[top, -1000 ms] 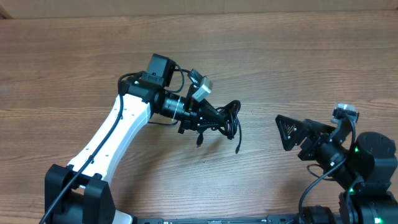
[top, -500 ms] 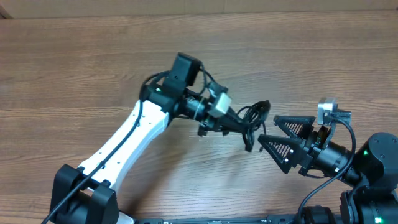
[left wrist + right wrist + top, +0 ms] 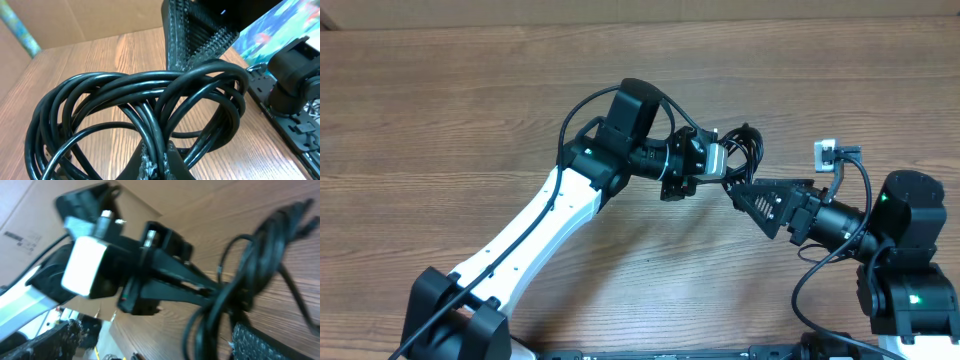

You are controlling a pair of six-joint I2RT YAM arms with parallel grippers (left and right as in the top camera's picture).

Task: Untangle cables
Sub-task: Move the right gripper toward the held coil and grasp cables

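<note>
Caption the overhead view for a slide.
Tangled cables clamped in the left gripper, with the open right gripper close beside them.

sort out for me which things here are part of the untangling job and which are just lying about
For the job:
cables, one tangled black bundle
left hand, shut on the bundle
right hand, open, close by the bundle

Just lying about:
wooden table
cardboard in the background
blue printed thing, can't tell what it is

Overhead top-down, wrist views close on cables (image 3: pixel 130 80)
</note>
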